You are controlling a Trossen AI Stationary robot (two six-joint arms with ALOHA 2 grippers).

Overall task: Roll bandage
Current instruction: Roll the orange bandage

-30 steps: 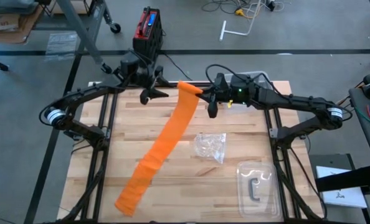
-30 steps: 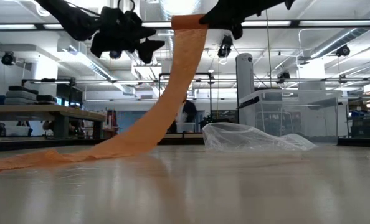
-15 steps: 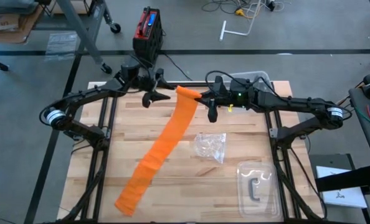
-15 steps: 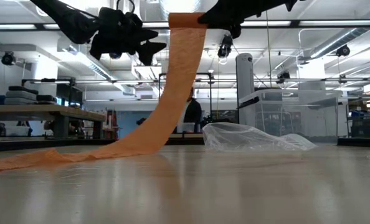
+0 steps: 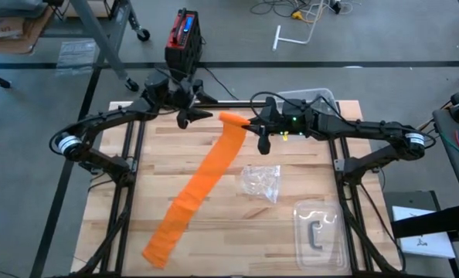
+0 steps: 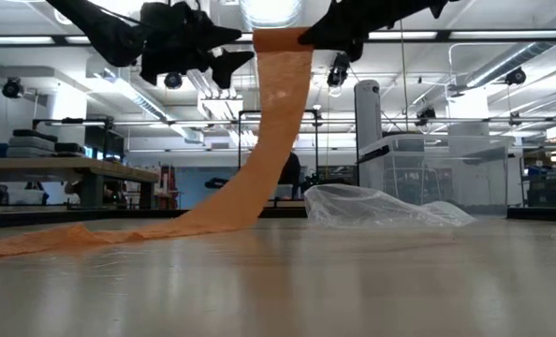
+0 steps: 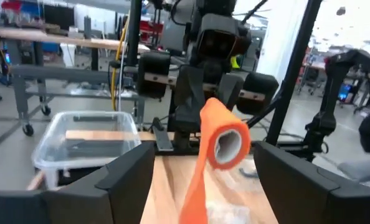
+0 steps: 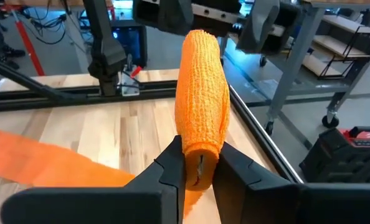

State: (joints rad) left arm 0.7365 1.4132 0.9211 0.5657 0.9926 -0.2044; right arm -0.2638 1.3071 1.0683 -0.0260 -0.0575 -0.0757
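Note:
The orange bandage is wound into a short roll at its far end, held up above the table's far middle. From the roll the strip slants down, and its long free end lies flat toward the near left. My right gripper is shut on the roll. My left gripper stands open and level just left of the roll. In its wrist view the roll's open end faces it, its fingers on either side and apart from it. My right gripper pinches the roll's right end between its two fingers. It comes nearly level from the table's right, the fingers lying along the roll. The roll sticks out past the fingertips toward my left gripper, lifted clear, and the strip hangs slack from it.
A crumpled clear wrapper lies right of the strip, and a clear plastic tray sits at the near right. A clear bin stands at the far edge behind my right arm. The wooden table shows bare left of the strip.
My left gripper has turned to face the roll's end. My right gripper has rolled a little about its own line, and the roll has come slightly toward the left gripper. The strip's end on the table has stayed put.

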